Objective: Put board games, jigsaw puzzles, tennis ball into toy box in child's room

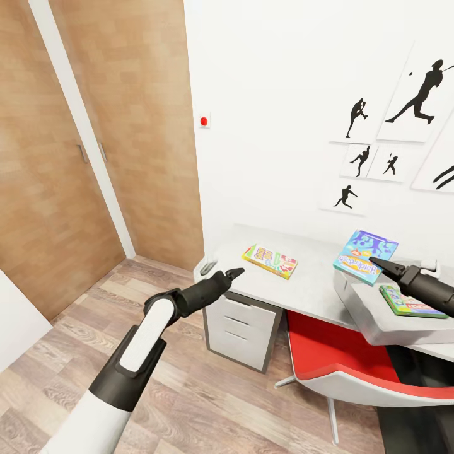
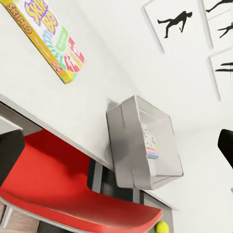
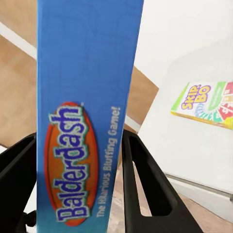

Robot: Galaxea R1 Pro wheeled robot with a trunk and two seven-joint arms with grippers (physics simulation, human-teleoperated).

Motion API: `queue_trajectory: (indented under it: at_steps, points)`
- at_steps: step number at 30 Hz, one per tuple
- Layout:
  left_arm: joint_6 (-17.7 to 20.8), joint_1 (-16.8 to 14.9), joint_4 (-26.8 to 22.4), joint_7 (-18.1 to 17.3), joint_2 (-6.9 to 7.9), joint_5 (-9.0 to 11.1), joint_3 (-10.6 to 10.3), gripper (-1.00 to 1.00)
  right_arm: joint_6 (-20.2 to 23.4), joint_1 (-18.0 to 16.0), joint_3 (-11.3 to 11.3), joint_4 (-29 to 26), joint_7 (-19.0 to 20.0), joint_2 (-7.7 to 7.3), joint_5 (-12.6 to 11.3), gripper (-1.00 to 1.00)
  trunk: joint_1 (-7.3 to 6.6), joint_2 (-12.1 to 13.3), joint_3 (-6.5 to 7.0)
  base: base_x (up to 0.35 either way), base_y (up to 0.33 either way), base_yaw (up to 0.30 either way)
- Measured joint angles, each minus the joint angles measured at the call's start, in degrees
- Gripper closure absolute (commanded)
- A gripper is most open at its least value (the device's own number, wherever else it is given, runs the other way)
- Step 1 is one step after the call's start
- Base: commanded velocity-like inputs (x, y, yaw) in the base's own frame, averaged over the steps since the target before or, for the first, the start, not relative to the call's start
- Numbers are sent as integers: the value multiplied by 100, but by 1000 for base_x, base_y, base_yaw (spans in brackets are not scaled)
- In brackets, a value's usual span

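Note:
My right gripper (image 1: 382,263) is shut on the light-blue "Balderdash" board game (image 1: 366,255), holding it tilted just above the far left corner of the toy box (image 1: 372,323). The box's blue side (image 3: 82,97) sits between both black fingers (image 3: 145,179). The pale grey toy box stands on the table (image 1: 315,284) with the green-edged board game (image 1: 410,302) inside it. The slim "Skip-Bo" board game (image 1: 270,261) lies flat on the table. My left gripper (image 1: 232,273) hovers open at the table's left end. A tennis ball (image 2: 161,227) shows low beyond the chair. The jigsaw puzzles and the bed are out of view.
A red and white chair (image 1: 343,366) is tucked under the table beside the white drawers (image 1: 236,328). Brown doors (image 1: 57,189) fill the left wall, with wood-plank floor (image 1: 208,403) in front. Black silhouette pictures (image 1: 416,101) hang above the table.

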Motion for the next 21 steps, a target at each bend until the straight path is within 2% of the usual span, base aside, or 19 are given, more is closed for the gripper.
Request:
queue_trajectory:
  at_steps: [6,15,21]
  points:
    - [7,22,-120,-1,28,-5,-6,-100,2,-42,18,-26,26,-37,-9,100,-1,0,0,76,-116,0]
    - [12,36,-149,-17,38,-22,-17,-100,-2,-39,22,-42,36,-108,-1,100,-2,0,0,196,-221,0]
    - [24,38,-152,-17,38,-25,-24,-100,-4,-38,22,-46,38,-123,3,100,-1,0,0,154,-147,-92]
